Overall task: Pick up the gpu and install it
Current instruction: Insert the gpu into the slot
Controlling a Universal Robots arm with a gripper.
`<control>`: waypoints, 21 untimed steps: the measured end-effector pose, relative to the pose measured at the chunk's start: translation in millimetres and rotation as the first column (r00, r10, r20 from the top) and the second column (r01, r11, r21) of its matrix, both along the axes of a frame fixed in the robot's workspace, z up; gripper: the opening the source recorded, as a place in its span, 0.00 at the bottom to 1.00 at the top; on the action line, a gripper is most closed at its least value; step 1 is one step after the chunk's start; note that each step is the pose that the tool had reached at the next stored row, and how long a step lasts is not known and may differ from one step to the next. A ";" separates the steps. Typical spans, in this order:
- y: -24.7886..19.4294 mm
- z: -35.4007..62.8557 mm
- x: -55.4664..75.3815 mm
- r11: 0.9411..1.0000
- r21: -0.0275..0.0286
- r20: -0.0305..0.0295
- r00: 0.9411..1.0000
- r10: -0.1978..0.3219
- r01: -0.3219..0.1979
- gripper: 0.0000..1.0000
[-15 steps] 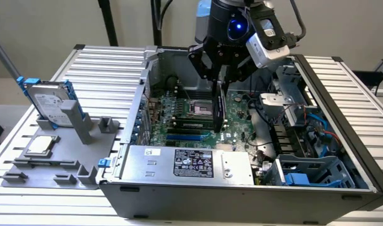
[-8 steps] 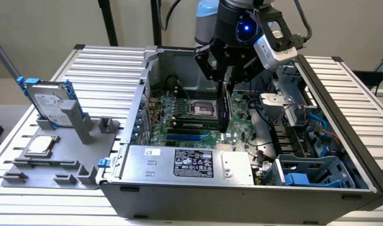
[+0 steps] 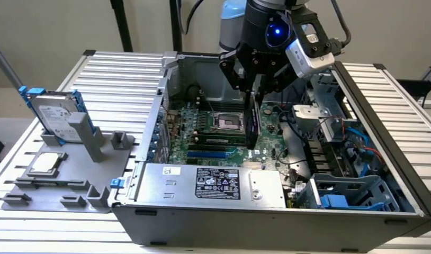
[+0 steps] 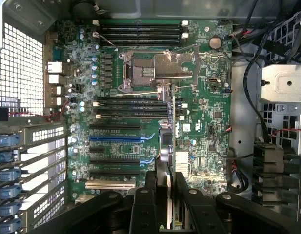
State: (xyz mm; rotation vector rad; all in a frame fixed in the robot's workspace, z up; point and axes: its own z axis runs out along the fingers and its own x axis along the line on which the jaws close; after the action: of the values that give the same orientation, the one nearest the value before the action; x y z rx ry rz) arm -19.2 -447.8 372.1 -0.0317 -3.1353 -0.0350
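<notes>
A ribbed metal bench [image 3: 116, 69] carries an open computer case [image 3: 272, 222] lying on its side, with its inside facing up. The arm [image 3: 272, 26] reaches down from above into the middle of the case, its wrist pointing almost straight down at the green motherboard [image 3: 201, 121] [image 4: 209, 122].

A silver power supply [image 3: 215, 185] with a black label fills the near end of the case. A blue plastic drive cage [image 3: 342, 198] sits at the exterior view's right.

The end effector [image 3: 254, 87] [image 4: 162, 195] is closed on the gpu [image 3: 254, 119] [image 4: 170, 161], with its black fingers [image 4: 143, 204] pressed on either side of the card's upper edge. The gpu hangs upright and edge-on like a dark blade. It is inside the case above the motherboard, beside the processor socket [image 3: 228, 123] [image 4: 160, 68] and over the rows of slots, among them a blue slot [image 4: 121, 138]. I cannot tell whether its lower edge touches the board.

On the bench at the exterior view's left, well apart from the case, lies a grey holder tray [image 3: 67, 174]. A silver hard drive [image 3: 56, 114] with blue side rails stands upright in it. A small square silver chip [image 3: 47, 163] lies flat nearer the front.
</notes>
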 end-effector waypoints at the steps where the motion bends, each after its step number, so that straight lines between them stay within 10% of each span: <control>1: 0.0 0.0 0.0 1.000 0.000 0.000 1.000 0.000 0.000 0.27; 12: 0.0 -0.3 -0.2 0.995 -0.002 0.003 0.995 0.099 -0.099 0.27; 21: 0.0 -0.8 -0.2 0.966 -0.002 0.003 0.966 0.260 -0.260 0.27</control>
State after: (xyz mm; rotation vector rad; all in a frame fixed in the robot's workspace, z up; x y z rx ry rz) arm -19.4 -447.7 371.3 0.3795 -3.1126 -0.0305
